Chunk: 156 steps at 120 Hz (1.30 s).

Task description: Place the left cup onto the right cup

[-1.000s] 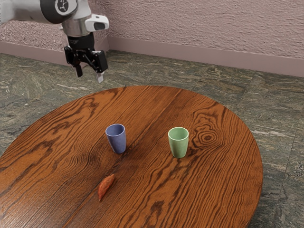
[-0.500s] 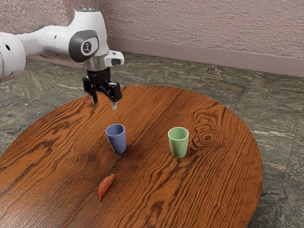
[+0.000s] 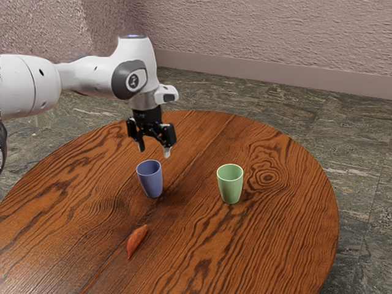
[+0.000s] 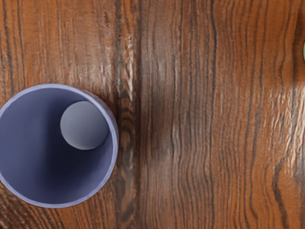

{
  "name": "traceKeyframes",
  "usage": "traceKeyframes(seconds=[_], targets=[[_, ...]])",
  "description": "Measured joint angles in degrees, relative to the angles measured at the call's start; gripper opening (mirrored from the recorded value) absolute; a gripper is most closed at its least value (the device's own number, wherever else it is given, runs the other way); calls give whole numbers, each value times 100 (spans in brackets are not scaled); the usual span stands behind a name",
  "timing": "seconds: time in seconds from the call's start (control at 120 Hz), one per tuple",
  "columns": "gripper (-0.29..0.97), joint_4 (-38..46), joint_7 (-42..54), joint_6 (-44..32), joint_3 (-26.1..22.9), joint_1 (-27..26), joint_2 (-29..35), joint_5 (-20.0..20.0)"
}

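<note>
Your hand [image 3: 153,149] hangs in the air just above the blue cup [image 3: 150,178], slightly toward the far side of it, with its two dark fingers [image 3: 140,144] pointing down and spread apart. Nothing sits between them and they touch nothing. The white arm [image 3: 92,76] comes in from the exterior view's left and bends down to the hand over the worktop's [image 3: 275,233] back half.

Directly under you, the blue cup stands upright on the worktop, mouth open to the top. In the wrist view you look straight down into this cup [image 4: 28,157]: its round rim is cut off at the left edge, its pale bottom shows inside, and it lies off to one side of the camera's middle rather than centred under it.

To the exterior view's right of the blue cup, well apart from it, the green cup [image 3: 229,183] also stands upright on the wood, mouth up, with nothing inside or on top that you can see. The two cups sit at roughly the same depth on the worktop.

Nearer the camera than the blue cup, a small orange object [image 3: 136,241] lies flat on the wood, long and tapered; what it is, you cannot tell.

The worktop is a round slab of strongly grained reddish wood. Around it you see a greenish stone floor [image 3: 343,116] and a rough pinkish wall [image 3: 275,30] behind.
</note>
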<state>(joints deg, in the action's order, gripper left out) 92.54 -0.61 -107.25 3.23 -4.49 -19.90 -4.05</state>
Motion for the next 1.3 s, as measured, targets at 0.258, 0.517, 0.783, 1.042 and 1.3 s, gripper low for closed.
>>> traceKeyframes(seconds=[0.258, 0.517, 0.783, 1.042, 1.3], targets=[[66, -441, -193, -201, -15, 32, -532, 1], [66, -624, -270, -278, -12, 108, -843, 17], [66, -617, -321, -361, -13, 218, -1111, -8], [66, -536, -353, -501, -8, 166, -1132, -23], [66, -328, -376, -673, 1, 173, -1127, -45]])
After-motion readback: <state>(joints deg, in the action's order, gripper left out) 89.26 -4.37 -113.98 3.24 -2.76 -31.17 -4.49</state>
